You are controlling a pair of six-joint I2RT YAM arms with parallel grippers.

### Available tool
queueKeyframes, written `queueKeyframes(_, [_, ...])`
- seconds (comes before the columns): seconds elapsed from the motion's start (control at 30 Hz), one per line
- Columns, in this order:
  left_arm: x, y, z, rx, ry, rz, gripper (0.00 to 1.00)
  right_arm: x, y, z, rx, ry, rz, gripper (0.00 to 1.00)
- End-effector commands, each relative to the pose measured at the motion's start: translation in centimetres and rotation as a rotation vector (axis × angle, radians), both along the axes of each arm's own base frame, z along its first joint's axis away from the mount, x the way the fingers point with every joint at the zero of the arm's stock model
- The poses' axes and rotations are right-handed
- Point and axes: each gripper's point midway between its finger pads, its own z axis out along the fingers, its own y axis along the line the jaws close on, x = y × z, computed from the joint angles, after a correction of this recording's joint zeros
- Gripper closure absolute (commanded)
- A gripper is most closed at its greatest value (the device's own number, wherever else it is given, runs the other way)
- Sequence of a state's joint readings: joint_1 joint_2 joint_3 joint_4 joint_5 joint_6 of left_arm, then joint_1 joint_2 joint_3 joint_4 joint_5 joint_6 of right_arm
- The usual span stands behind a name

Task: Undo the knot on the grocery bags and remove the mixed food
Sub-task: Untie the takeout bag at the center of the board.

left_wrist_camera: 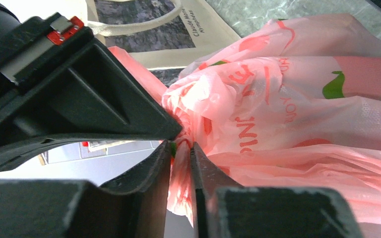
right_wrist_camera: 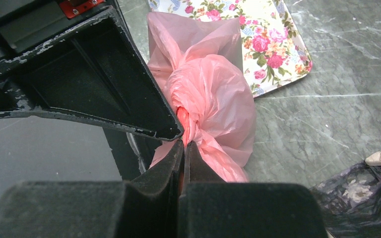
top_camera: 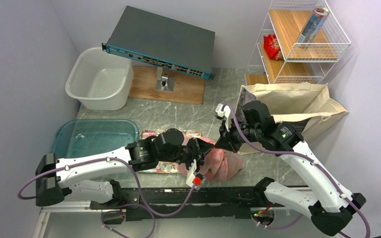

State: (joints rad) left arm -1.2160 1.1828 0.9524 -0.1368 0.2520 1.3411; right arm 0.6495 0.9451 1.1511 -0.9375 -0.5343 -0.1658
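Pink film, thin, limp and probably slippery: the pink plastic bag (top_camera: 225, 166) is held up off the table (top_camera: 178, 111), partly in front of the floral tray (right_wrist_camera: 278, 44). Left gripper (left_wrist_camera: 181, 151) and right gripper (right_wrist_camera: 183, 144) each pinch the knot (left_wrist_camera: 183, 126) from opposite sides. Grip the twisted tails; the stretched body likely tears.

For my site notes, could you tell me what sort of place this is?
Probably a lab test cell staged as a kitchen counter: a marble-look table between plain walls, a network switch, and household props like the wire shelf and pink plastic bag.
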Motion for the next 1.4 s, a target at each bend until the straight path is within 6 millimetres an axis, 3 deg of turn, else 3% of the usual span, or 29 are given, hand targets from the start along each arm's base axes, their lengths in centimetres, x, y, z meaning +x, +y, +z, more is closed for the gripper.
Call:
queueKeyframes(0.0, [0.8,0.6,-1.9,0.063,-0.057,0.026,0.73,-0.7,1.0,1.8,0.075,-0.025,0.065,1.00])
queueKeyframes(0.17, [1.7,0.7,-2.7,0.088,-0.083,0.062,0.74,-0.9,0.9,1.7,0.071,-0.023,0.076,1.00])
queueKeyframes(0.27, [2.2,0.7,-2.7,0.080,-0.079,0.096,0.97,-1.0,0.5,1.7,0.057,-0.035,0.074,1.00])
queueKeyframes(0.3, [2.4,0.7,-2.4,0.070,-0.077,0.110,1.00,-1.0,0.2,1.6,0.045,-0.040,0.069,1.00])
queueKeyframes(0.57, [1.5,2.6,-1.7,0.011,-0.042,0.110,1.00,0.1,-4.2,-0.4,-0.138,-0.135,-0.048,1.00])
queueKeyframes(0.73, [1.1,4.0,-2.0,0.015,0.002,0.114,1.00,0.7,-6.4,-0.5,-0.212,-0.176,-0.121,1.00])
queueKeyframes(0.97, [2.5,5.6,-1.0,-0.014,0.067,0.166,1.00,0.7,-7.4,-0.2,-0.233,-0.210,-0.139,1.00])
queueKeyframes(1.1, [2.5,5.7,0.9,-0.056,0.131,0.162,1.00,0.7,-6.1,1.2,-0.168,-0.210,-0.114,1.00])
queueKeyframes(1.13, [2.1,5.2,1.7,-0.077,0.137,0.147,0.97,0.8,-5.6,1.6,-0.146,-0.196,-0.112,1.00])
queueKeyframes(1.2, [1.5,3.9,3.1,-0.101,0.128,0.128,0.67,0.8,-4.4,2.1,-0.103,-0.161,-0.097,1.00])
queueKeyframes(1.23, [1.1,3.2,3.4,-0.100,0.120,0.111,0.60,0.8,-4.0,2.4,-0.084,-0.152,-0.091,1.00])
queueKeyframes(1.37, [0.1,0.7,4.0,-0.116,0.099,0.052,0.64,0.8,-2.9,3.1,-0.036,-0.137,-0.067,1.00])
